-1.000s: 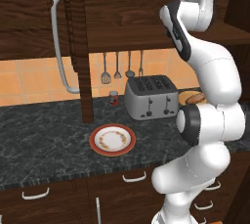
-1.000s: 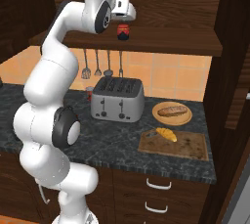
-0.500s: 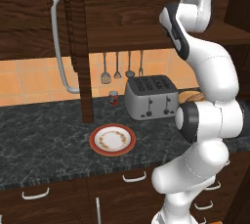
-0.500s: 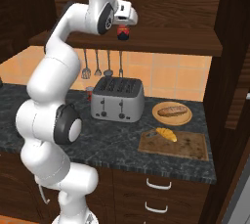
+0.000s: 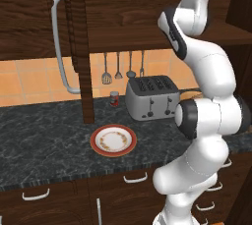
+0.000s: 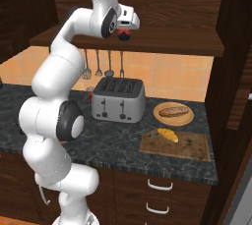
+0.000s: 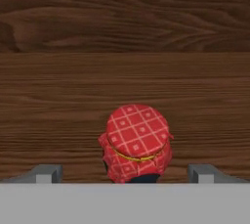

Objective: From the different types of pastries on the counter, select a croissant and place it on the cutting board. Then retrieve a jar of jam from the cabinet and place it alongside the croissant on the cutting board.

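The jar of jam (image 7: 136,142), dark with a red checked lid, stands on the cabinet's plank shelf (image 6: 172,42). My gripper (image 7: 126,174) is open, one fingertip on each side of the jar and well apart from it. From the right base view the gripper (image 6: 127,26) sits just above the jar of jam (image 6: 125,35). The golden croissant (image 6: 167,134) lies on the wooden cutting board (image 6: 189,146) on the black counter (image 6: 118,143). The cabinet door with its curved pale handle (image 5: 61,47) stands swung open.
A brown bun lies on a round tan plate (image 6: 173,112) behind the board. A silver toaster (image 6: 118,100) stands under the shelf, with utensils hanging on the wall. A red-rimmed plate (image 5: 113,139) and a small red canister (image 5: 114,98) are on the counter's left part.
The hand has crept slightly down and forward toward the jar on the shelf. The jaws stayed open and nothing else moved.
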Robot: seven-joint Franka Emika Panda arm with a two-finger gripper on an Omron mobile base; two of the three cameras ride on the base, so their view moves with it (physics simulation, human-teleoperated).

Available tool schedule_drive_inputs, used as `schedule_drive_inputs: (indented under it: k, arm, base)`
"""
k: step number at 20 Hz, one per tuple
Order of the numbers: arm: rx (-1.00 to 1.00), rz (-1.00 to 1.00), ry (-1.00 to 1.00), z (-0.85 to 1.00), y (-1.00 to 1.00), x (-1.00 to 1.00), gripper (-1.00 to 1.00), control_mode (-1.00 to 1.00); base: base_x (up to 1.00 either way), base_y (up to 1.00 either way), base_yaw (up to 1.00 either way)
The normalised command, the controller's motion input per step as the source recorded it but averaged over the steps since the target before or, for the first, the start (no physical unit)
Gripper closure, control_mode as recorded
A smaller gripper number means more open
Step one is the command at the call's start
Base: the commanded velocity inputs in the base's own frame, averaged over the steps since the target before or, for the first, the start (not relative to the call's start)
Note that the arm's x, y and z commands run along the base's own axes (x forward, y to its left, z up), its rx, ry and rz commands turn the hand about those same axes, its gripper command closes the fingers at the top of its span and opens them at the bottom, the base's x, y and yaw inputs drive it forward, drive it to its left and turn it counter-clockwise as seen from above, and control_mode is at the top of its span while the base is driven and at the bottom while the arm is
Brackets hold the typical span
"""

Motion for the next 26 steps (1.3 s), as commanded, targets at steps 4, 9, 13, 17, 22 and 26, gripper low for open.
schedule_drive_inputs:
  k: [4,9,13,17,22,26]
  arm:
    - [0.00,0.00,0.00,-0.11,0.00,0.13,-1.00,-1.00]
    - [0.00,0.00,0.00,-0.07,-0.06,0.28,-1.00,-1.00]
    - [0.00,0.00,0.00,-0.19,-0.10,0.03,-1.00,-1.00]
    - [0.00,0.00,0.00,-0.30,-0.04,0.00,-1.00,-1.00]
    - [0.00,0.00,0.00,-0.10,0.00,0.00,1.00,-1.00]
    - [0.00,0.00,0.00,0.00,0.00,-0.11,1.00,-1.00]
  base:
    - [0.00,0.00,0.00]
    - [0.00,0.00,0.00]
    - [0.00,0.00,0.00]
    - [0.00,0.00,0.00]
    - [0.00,0.00,0.00]
    - [0.00,0.00,0.00]
